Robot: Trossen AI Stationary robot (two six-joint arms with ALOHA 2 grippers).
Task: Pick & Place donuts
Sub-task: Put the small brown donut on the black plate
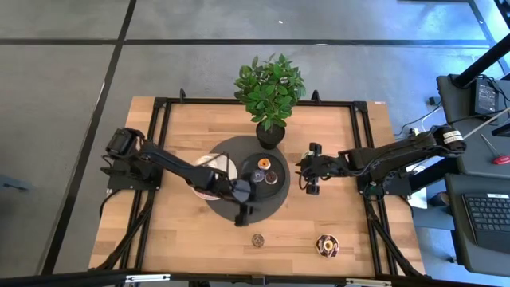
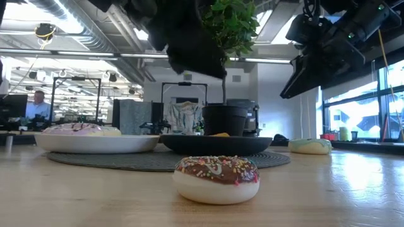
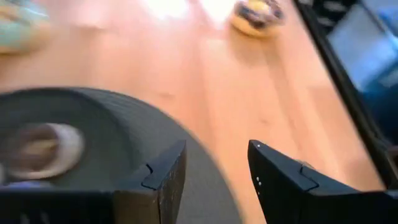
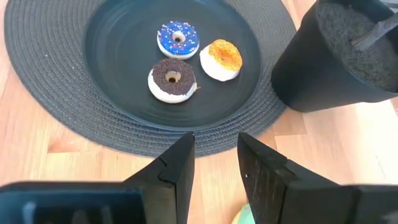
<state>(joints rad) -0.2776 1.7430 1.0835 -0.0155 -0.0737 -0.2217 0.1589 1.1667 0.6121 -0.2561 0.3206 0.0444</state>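
Note:
Three donuts, blue (image 4: 178,37), orange (image 4: 221,59) and chocolate (image 4: 173,79), lie flat in the black plate (image 4: 112,56). The white plate (image 2: 95,144) carries pink-iced donuts (image 2: 79,128). On the bare table lie a mini chocolate donut (image 1: 257,239), a larger drizzled chocolate donut (image 1: 327,245) and a pale green donut (image 2: 309,145). My left gripper (image 1: 241,211) hovers open over the near edge of the grey placemat (image 1: 239,151). My right gripper (image 1: 311,171) hangs open just right of the black plate, with the green donut below it.
A potted plant (image 1: 269,134) stands at the placemat's far edge, close to the black plate and my right gripper. Black frame rails run along the table's edges. Bare wood lies left of the placemat and along the near edge around the two loose donuts.

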